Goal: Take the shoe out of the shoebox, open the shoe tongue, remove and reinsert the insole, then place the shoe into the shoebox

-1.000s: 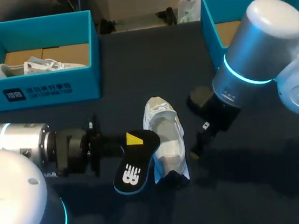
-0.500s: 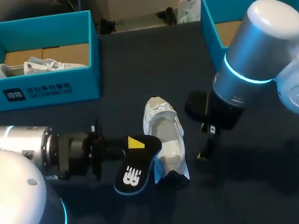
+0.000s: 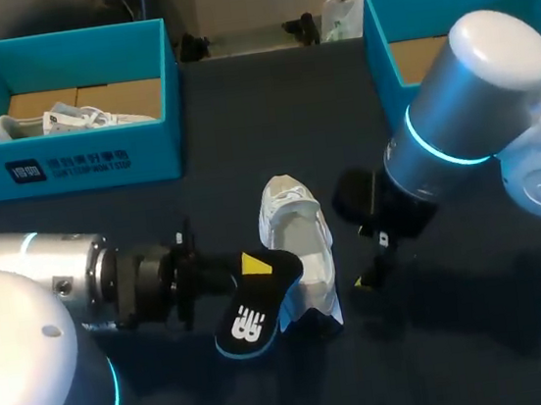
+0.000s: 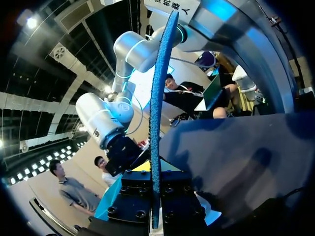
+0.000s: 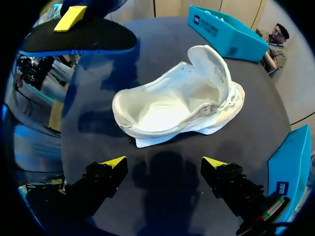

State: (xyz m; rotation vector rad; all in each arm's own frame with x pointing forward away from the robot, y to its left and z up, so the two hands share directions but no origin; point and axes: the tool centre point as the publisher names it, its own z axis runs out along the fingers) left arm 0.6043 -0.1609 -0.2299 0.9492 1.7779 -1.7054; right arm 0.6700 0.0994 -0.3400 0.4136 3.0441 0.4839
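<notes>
White shoe [image 3: 298, 248] lies mid-worktop [image 3: 240, 117], long axis front to back, toe pointing away from robot, tongue raised. Left gripper [image 3: 249, 266] clamps black insole [image 3: 249, 309] away from heel end. Right gripper [image 5: 165, 162] wide open, holding nothing, beside shoe.

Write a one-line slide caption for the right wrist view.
Right tool, open, faces the white shoe on the dark table; the black insole hangs beyond it, out of the shoe.

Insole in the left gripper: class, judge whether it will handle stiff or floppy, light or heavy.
Probably stiff: the insole juts straight from the left gripper without drooping. Likely light: it looks thin edge-on, and one pinch holds it.
</notes>
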